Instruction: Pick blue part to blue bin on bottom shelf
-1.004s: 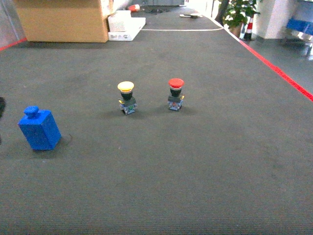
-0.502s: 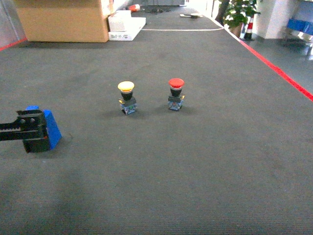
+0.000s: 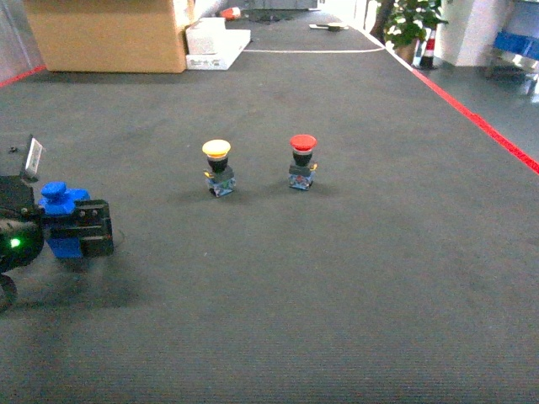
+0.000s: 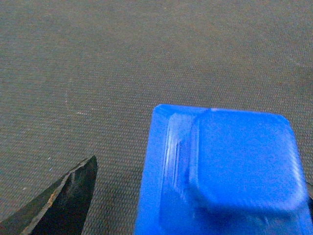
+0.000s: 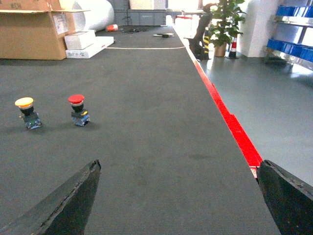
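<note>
The blue part, a blue block with a knob on top, stands on the dark carpet at the far left of the head view. My left gripper is down around it, open. In the left wrist view the blue part fills the lower right, and carpet shows between it and my left finger. My right gripper is open over bare carpet with nothing between its fingers; it is out of the head view. Far off to the right stands a steel rack with blue crates; I cannot tell which is the blue bin.
A yellow push button and a red push button stand mid-floor, to the right of the blue part. A cardboard box and white boxes sit at the back. A red floor line runs along the right.
My left gripper came in from the left edge and moved over the blue part, and now straddles it. The part and the two buttons stayed in place.
</note>
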You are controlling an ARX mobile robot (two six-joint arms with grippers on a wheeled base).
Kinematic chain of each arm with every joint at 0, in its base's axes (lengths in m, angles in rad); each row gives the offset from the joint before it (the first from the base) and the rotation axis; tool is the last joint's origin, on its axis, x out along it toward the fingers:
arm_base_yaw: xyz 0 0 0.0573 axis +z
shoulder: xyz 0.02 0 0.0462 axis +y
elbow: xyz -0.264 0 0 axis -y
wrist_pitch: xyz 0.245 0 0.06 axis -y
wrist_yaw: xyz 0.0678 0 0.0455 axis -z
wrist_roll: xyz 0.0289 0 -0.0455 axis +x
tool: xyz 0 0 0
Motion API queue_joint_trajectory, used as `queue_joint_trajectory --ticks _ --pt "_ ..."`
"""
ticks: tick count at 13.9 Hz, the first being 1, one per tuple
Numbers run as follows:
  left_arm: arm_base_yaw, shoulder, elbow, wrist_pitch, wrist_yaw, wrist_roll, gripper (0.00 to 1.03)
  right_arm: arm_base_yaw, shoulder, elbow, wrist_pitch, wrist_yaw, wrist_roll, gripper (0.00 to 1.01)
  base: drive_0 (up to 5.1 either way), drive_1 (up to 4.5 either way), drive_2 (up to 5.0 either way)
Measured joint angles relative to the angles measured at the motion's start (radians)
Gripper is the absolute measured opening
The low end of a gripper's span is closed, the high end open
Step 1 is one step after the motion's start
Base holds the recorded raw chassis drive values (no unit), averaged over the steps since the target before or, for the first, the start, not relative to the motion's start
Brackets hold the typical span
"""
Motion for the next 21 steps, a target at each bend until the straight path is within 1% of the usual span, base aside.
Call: queue_joint_trajectory --ticks 1,2,3,4,7,8,9,10,11,13,15,16,17,19,20,21 --pt "0.007 0.049 0.063 -0.015 0.022 0.017 0.98 0.000 0.000 0.000 0.000 0.000 0.000 0.98 0.0 0.00 0.0" --pt "0.012 0.069 0.084 0.002 0.034 0.048 0.96 0.000 0.000 0.000 0.000 0.000 0.000 0.98 0.0 0.00 0.0" --pt "0.008 0.066 0.074 0.022 0.056 0.063 0.65 0.000 0.000 0.000 0.000 0.000 0.000 0.98 0.0 0.00 0.0" --pt "0.003 0.064 0.063 0.037 0.055 0.064 0.46 0.000 0.000 0.000 0.000 0.000 0.000 0.98 0.0 0.00 0.0" --pt "0.004 0.033 0.038 0.043 0.049 0.069 0.44 0.000 0.000 0.000 0.000 0.000 0.000 0.98 0.0 0.00 0.0" --pt "0.004 0.013 0.014 0.064 0.047 0.070 0.44 0.000 0.000 0.000 0.000 0.000 0.000 0.98 0.0 0.00 0.0" --pt "0.004 -0.056 -0.054 0.088 0.028 0.058 0.44 0.000 0.000 0.000 0.000 0.000 0.000 0.98 0.0 0.00 0.0" --pt "-0.007 -0.153 -0.133 0.092 -0.007 0.051 0.44 0.000 0.000 0.000 0.000 0.000 0.000 0.98 0.0 0.00 0.0" --pt "-0.017 -0.259 -0.204 0.085 -0.012 0.043 0.44 0.000 0.000 0.000 0.000 0.000 0.000 0.98 0.0 0.00 0.0" --pt "-0.060 -0.489 -0.320 0.026 -0.048 0.045 0.44 0.000 0.000 0.000 0.000 0.000 0.000 0.98 0.0 0.00 0.0" --pt "-0.113 -0.747 -0.416 -0.087 -0.101 0.047 0.44 0.000 0.000 0.000 0.000 0.000 0.000 0.98 0.0 0.00 0.0" --pt "-0.144 -0.898 -0.465 -0.174 -0.139 0.046 0.44 0.000 0.000 0.000 0.000 0.000 0.000 0.98 0.0 0.00 0.0" --pt "-0.180 -1.075 -0.504 -0.288 -0.194 0.039 0.44 0.000 0.000 0.000 0.000 0.000 0.000 0.98 0.0 0.00 0.0" --pt "-0.243 -1.297 -0.525 -0.429 -0.291 0.035 0.44 0.000 0.000 0.000 0.000 0.000 0.000 0.98 0.0 0.00 0.0" --pt "-0.314 -1.454 -0.529 -0.545 -0.361 0.022 0.44 0.000 0.000 0.000 0.000 0.000 0.000 0.98 0.0 0.00 0.0" --pt "-0.396 -1.590 -0.533 -0.666 -0.449 0.003 0.44 0.000 0.000 0.000 0.000 0.000 0.000 0.98 0.0 0.00 0.0"
